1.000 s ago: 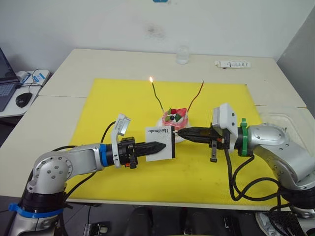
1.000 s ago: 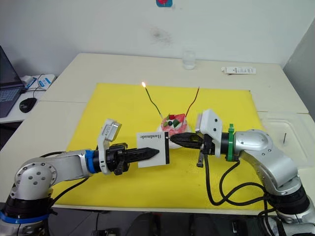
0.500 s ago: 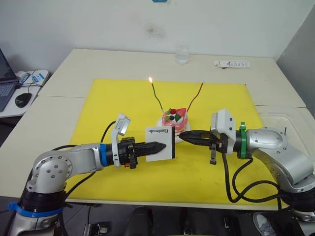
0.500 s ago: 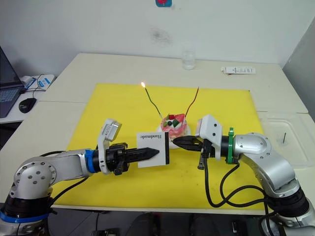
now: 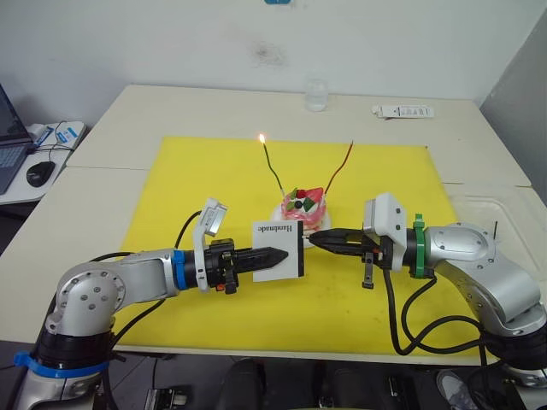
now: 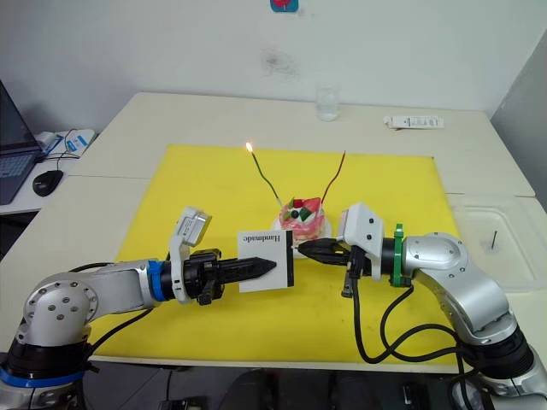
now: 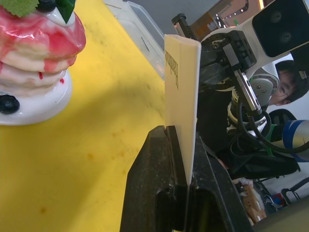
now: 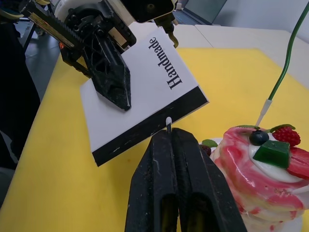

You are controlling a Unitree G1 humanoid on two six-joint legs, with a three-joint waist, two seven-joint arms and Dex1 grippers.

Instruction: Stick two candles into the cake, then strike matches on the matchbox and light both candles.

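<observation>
The cake (image 5: 303,206) stands on its white plate at the middle of the yellow mat (image 5: 197,188). Two candles stick up from it: the green candle (image 5: 273,171) burns with a small flame, and the red candle (image 5: 340,169) shows no flame. My left gripper (image 5: 282,253) is shut on the white matchbox (image 5: 278,248), holding it upright in front of the cake. From the right, my right gripper (image 8: 169,137) is shut on a match (image 8: 168,123). The match's tip rests against the black strip of the matchbox (image 8: 145,92).
A glass (image 5: 317,96) and a white remote-like bar (image 5: 403,111) lie at the table's far edge. A clear tray (image 5: 504,213) at the right holds a thin dark stick (image 6: 494,241). A laptop and mouse (image 5: 40,172) sit on the side table at left.
My right gripper has slid a little lower along the matchbox's right edge, with the match in it. The left gripper and matchbox have stayed put.
</observation>
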